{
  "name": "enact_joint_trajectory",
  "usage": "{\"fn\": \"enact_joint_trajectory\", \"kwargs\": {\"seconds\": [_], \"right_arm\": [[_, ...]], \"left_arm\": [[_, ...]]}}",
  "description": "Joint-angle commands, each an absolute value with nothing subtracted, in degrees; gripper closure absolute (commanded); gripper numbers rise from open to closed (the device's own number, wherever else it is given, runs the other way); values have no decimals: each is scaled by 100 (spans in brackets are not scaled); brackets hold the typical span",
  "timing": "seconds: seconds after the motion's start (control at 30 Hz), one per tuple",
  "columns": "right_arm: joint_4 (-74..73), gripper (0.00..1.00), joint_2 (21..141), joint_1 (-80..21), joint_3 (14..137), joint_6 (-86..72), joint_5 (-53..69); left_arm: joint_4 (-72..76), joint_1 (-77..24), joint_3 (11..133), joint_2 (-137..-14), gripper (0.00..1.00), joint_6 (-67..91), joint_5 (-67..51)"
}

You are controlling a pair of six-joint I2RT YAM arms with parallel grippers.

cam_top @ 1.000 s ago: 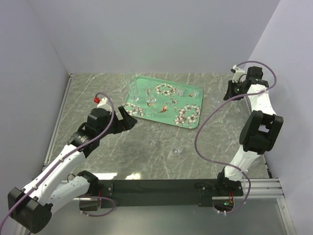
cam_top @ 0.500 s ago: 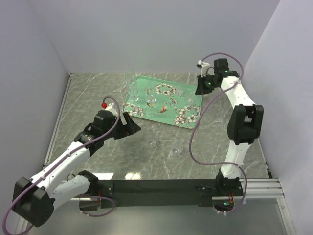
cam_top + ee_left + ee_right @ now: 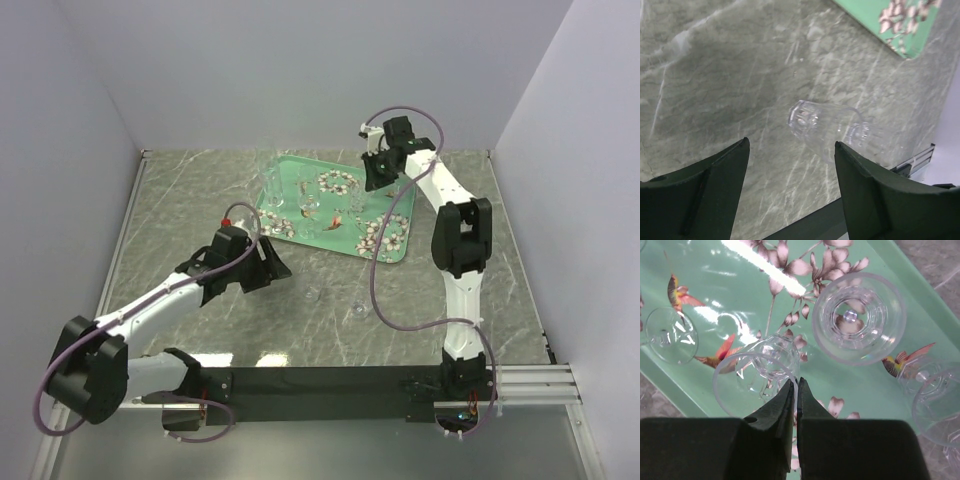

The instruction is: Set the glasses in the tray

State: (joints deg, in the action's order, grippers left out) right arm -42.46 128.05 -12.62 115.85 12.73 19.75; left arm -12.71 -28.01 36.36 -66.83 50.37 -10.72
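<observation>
The mint-green tray [image 3: 398, 252] lies at the back middle of the table, with several clear glasses in it [image 3: 307, 208]. My right gripper [image 3: 372, 178] hangs over the tray's far right part. In the right wrist view it [image 3: 796, 381] is shut on the rim of a clear glass [image 3: 756, 371] just above the tray [image 3: 860, 385]. An upright glass [image 3: 858, 317] stands beside it. My left gripper [image 3: 275, 262] is open and empty over the table. In the left wrist view it [image 3: 791, 143] is a little short of a clear glass [image 3: 812, 125] standing on the table.
Two glasses [image 3: 312, 294] [image 3: 360, 310] stand on the marble table in front of the tray. More glasses stand in the tray at the left [image 3: 671, 335] and right [image 3: 935, 400] of the held one. Walls close in the table at left, back and right.
My right arm swung left from the right wall to above the tray, carrying the glass. My left gripper moved down, nearer the two glasses on the table.
</observation>
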Motion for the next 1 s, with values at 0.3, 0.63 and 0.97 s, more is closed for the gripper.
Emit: {"fn": "enact_joint_trajectory", "kwargs": {"seconds": [0.3, 0.63, 0.97], "right_arm": [[-4236, 92, 13095, -1556, 12208, 958, 1485], [-4245, 61, 12876, -1582, 12094, 1089, 1582], [-3955, 41, 11927, -1494, 11234, 1169, 1827]], "left_arm": [[-1011, -3102, 4192, -7497, 29, 4992, -1204], [-1195, -3357, 4675, -8094, 35, 4922, -959], [-1950, -3717, 5203, -8481, 56, 4711, -422]]}}
